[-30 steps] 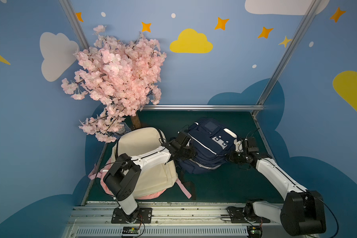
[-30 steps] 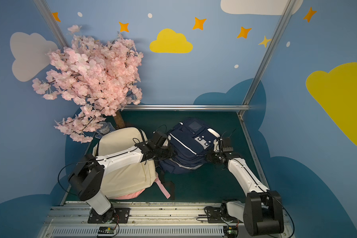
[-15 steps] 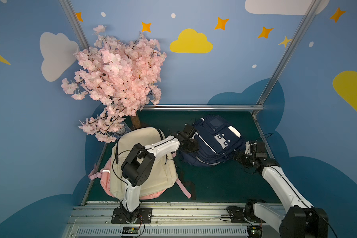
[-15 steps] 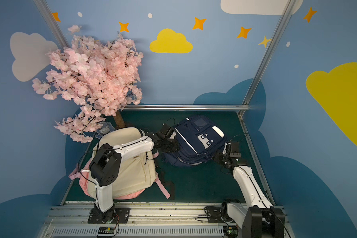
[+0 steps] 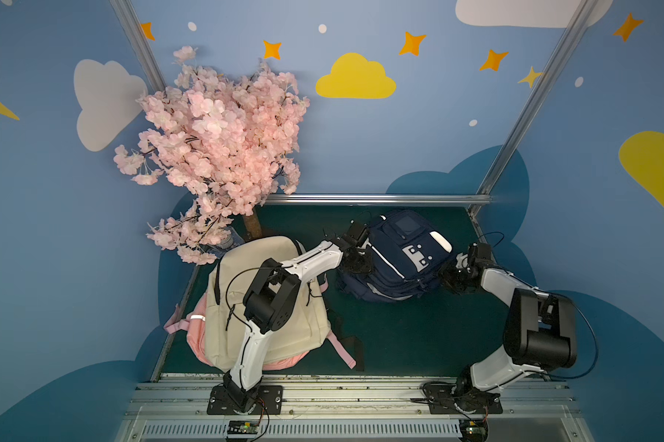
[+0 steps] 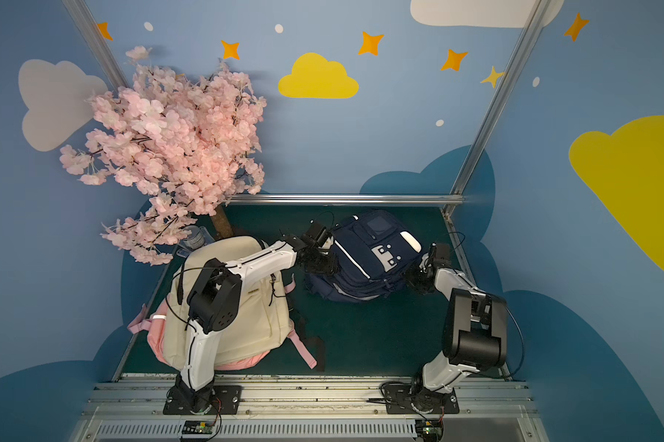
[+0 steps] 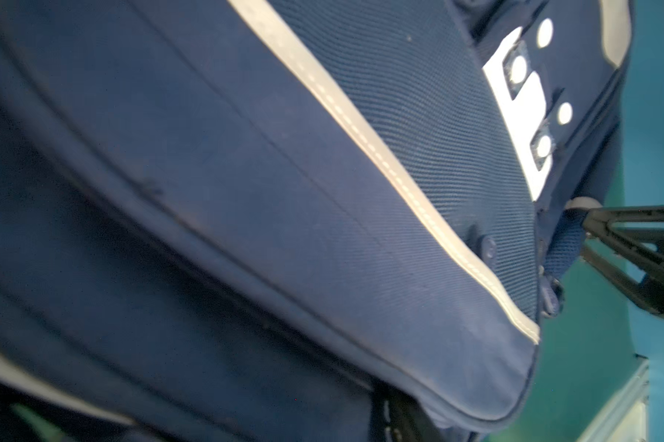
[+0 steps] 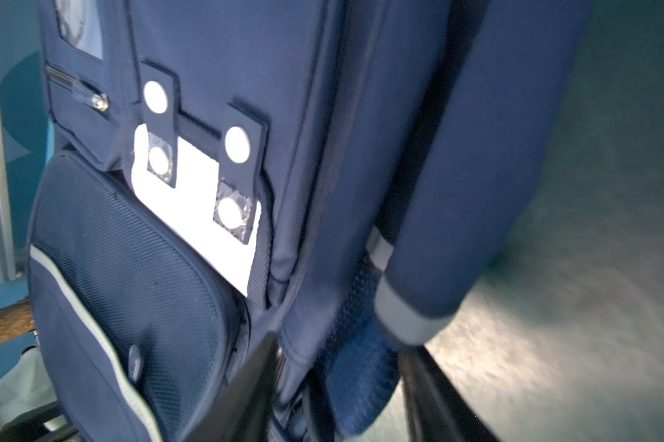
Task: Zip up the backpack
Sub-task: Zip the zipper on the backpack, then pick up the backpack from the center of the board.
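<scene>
Two backpacks are lying on the green desk. The navy backpack is sitting toward the far right corner, just short of the far edge. Its front panel is facing up, w/ a white patch carrying round snaps.

The cream backpack is lying along the left edge, nearer the front. A narrow strip of desk is showing btwn the two packs.

The left arm is reaching across the cream backpack's upper part. The left end effector is sitting against the navy backpack's left side. In the left wrist view, blurred navy fabric and a pale piping stripe are filling nearly the whole frame. Its fingers aren't showing clearly, so can't tell how wide it's standing.

The right end effector is sitting low at the pack's right side. In the right wrist view, two dark fingers are standing apart, w/ blue mesh and a strap end of the pack lying btwn them. Can't tell whether they're squeezing the fabric or just straddling it. That view is also showing a small front-pocket zip pull.

A pink blossom tree is standing at the far left corner, its lower branches hanging over the cream backpack's top edge.
</scene>
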